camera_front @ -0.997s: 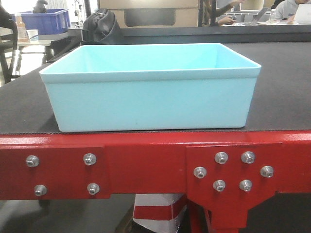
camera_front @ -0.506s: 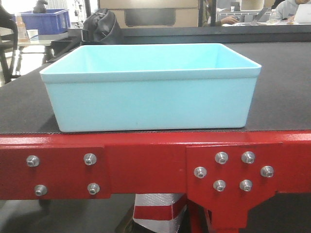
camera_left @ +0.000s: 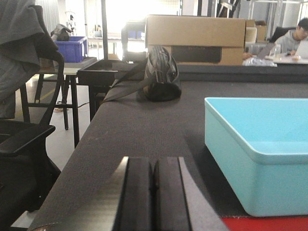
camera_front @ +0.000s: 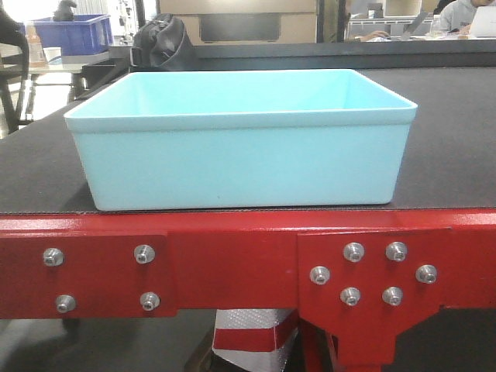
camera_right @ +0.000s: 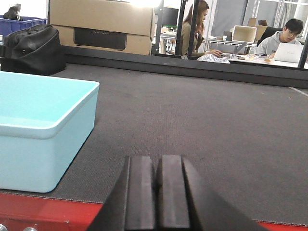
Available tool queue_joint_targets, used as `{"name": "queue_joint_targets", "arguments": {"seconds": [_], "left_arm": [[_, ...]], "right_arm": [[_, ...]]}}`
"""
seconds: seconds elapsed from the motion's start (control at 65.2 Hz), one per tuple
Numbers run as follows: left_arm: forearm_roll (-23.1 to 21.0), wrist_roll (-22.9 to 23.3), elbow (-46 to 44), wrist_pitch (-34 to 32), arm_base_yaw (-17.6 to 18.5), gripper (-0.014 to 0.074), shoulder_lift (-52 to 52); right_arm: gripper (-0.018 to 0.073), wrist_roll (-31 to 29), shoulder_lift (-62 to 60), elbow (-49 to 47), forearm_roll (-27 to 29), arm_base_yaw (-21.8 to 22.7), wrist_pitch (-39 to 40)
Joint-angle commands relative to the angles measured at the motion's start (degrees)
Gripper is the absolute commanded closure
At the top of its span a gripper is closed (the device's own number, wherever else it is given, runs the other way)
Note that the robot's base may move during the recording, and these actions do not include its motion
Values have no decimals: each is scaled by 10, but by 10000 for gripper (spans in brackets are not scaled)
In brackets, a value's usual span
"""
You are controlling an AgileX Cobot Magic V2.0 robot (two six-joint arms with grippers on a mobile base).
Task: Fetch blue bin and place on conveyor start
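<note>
The blue bin (camera_front: 240,143), a pale aqua plastic tub, stands empty on the dark grey belt (camera_front: 446,147) of the conveyor start, close to its red frame (camera_front: 232,267) with silver bolts. It shows at the right of the left wrist view (camera_left: 255,149) and at the left of the right wrist view (camera_right: 41,130). My left gripper (camera_left: 154,166) is shut and empty, low over the belt's front edge, left of the bin. My right gripper (camera_right: 158,163) is shut and empty, right of the bin. Neither touches the bin.
A black bag (camera_left: 161,72) lies on the belt behind the bin, before a cardboard box (camera_left: 195,38). A dark blue crate (camera_front: 70,32) sits on a table at far left. A black chair with a jacket (camera_left: 24,110) stands left. People sit at desks at the back right (camera_right: 284,38).
</note>
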State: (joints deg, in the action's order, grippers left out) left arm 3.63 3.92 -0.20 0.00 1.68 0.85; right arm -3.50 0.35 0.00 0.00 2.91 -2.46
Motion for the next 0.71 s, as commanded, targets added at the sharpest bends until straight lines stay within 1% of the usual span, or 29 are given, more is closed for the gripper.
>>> {"name": "queue_joint_targets", "arguments": {"seconds": [0.0,0.69], "left_arm": [[8,24,2,11,-4,707,-8],[8,24,2,3,-4,707,-8]], "right_arm": [[724,-3,-3,0,4,3,12],[724,-3,-3,0,4,3,12]]}}
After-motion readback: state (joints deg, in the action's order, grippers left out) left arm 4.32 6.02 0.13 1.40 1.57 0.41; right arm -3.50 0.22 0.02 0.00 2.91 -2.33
